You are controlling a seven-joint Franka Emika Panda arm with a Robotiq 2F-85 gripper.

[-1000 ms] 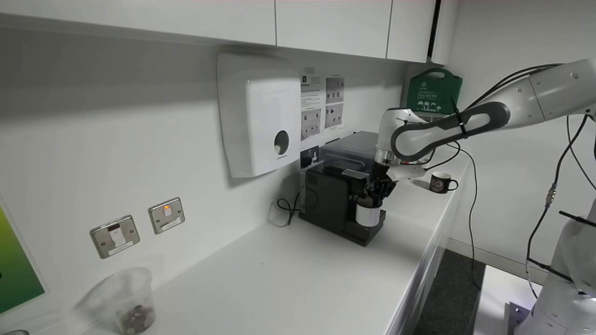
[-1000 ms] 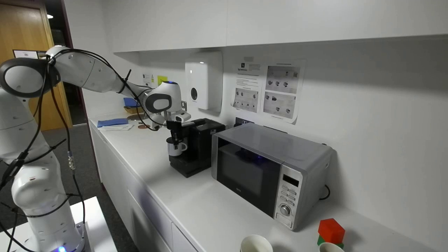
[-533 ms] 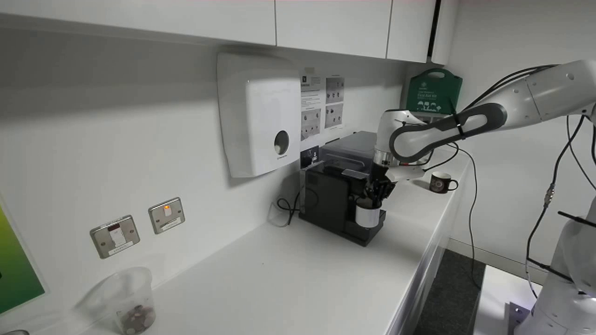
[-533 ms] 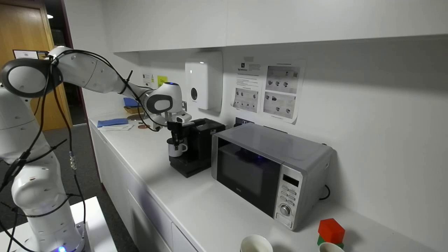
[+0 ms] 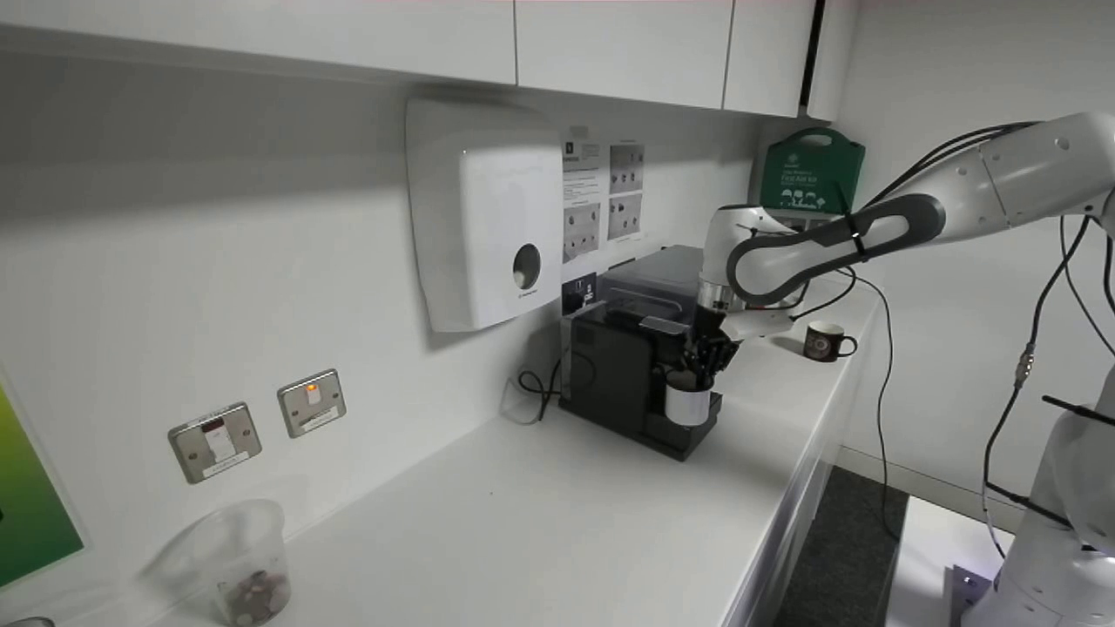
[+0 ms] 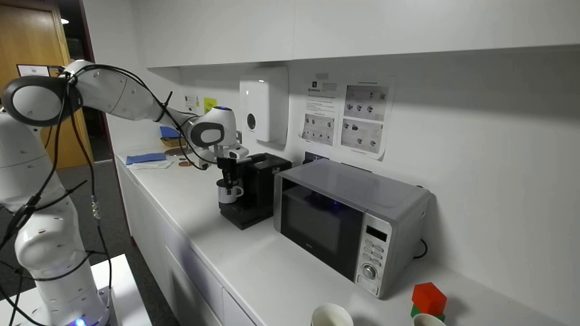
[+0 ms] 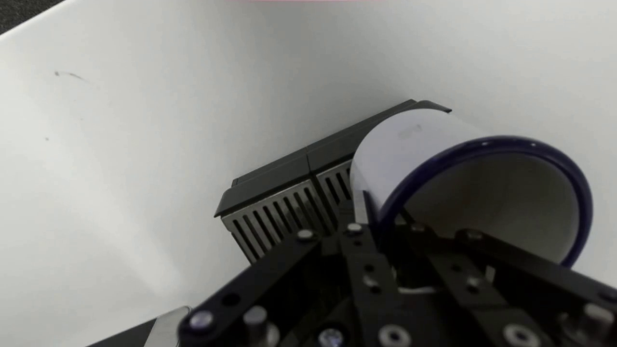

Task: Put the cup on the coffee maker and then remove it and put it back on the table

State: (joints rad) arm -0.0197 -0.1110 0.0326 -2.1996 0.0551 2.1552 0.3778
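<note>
Pinching one white cup [image 7: 402, 147] by its wall, the end effector [image 7: 383, 212] holds it over the tray [image 7: 272, 219] of one coffee maker [image 5: 610, 374]; I cannot tell whether cup and tray touch. In an exterior view the tabletop [image 5: 523, 531] also carries one dark mug [image 5: 821, 344] and one clear tub [image 5: 261, 533]; in an exterior view, one microwave [image 6: 349, 222], two pale cups [image 6: 332, 316], one red block [image 6: 428, 299], one green block [image 6: 415, 311].

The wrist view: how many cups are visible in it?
1: the blue-rimmed white cup, gripped by the end effector, over the coffee maker's tray. Others may be hidden.
</note>
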